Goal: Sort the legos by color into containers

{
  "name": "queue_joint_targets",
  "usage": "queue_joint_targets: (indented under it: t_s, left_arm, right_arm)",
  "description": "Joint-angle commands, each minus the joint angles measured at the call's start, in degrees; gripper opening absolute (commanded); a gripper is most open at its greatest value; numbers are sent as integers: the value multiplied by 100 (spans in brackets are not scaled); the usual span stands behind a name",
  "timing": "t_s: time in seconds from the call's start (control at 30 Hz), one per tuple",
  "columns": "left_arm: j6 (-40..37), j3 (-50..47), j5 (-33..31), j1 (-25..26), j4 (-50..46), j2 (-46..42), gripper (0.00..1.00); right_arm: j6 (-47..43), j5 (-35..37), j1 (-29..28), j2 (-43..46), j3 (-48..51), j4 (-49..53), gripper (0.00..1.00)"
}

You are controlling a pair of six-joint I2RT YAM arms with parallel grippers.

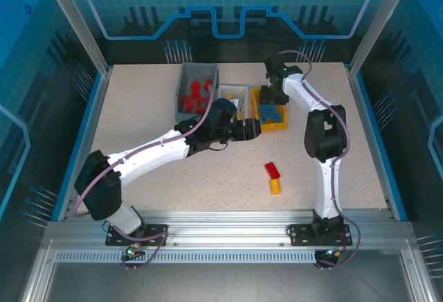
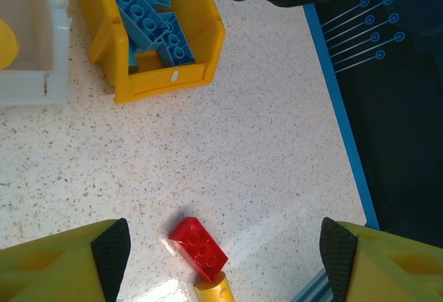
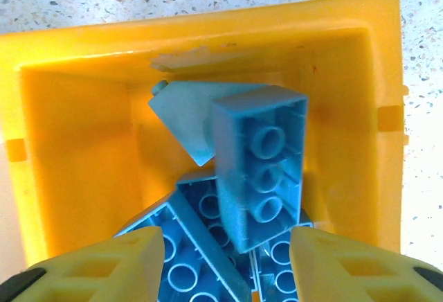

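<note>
The right gripper (image 3: 228, 250) hung over the yellow bin (image 3: 69, 143), fingers spread around a blue brick (image 3: 259, 163) upended on the blue pile; the left gripper (image 2: 225, 250), fingers wide apart, hovered behind and to the left of a red brick (image 2: 199, 248) touching a yellow brick (image 2: 211, 291) on the table (image 2: 263, 149).

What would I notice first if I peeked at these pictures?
Probably the bright yellow-orange plastic bin at the back of the table, heaped with light blue studded plastic bricks, with the right tool hanging open just above it. Further left, the dark grey plastic bin holds red plastic bricks, and one red brick and one yellow brick lie loose on the speckled table nearer the front.
</note>
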State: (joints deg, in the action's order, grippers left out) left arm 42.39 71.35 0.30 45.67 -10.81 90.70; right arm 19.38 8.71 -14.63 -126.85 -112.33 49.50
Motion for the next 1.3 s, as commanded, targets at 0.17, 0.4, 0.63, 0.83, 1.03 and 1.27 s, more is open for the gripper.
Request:
queue_joint_targets:
  t_s: [0.17, 0.4, 0.63, 0.83, 1.03, 1.27]
  left_arm:
    - [1021, 1, -202, 329, -417, 142, 74]
    - [1997, 418, -88, 762, -685, 931, 72]
    - [2956, 1126, -45, 1072, -1286, 1852, 74]
    - [3533, 2283, -81, 1213, -2513, 2688, 76]
    - [3948, 2839, 8, 1238, -2985, 3232, 76]
    - [4141, 3128, 126, 1233, -2888, 3667, 75]
  right_arm:
    - [-33, 131, -346, 1976, 756, -143, 52]
    - [337, 503, -551, 4456, 3131, -597, 52]
    - [962, 672, -667, 7070, 5262, -191, 55]
    - [1444, 414, -796, 8144, 5897, 468, 56]
    - [1639, 488, -984, 8557, 5899, 829, 56]
    - [1753, 674, -1050, 8946, 5806, 1066, 56]
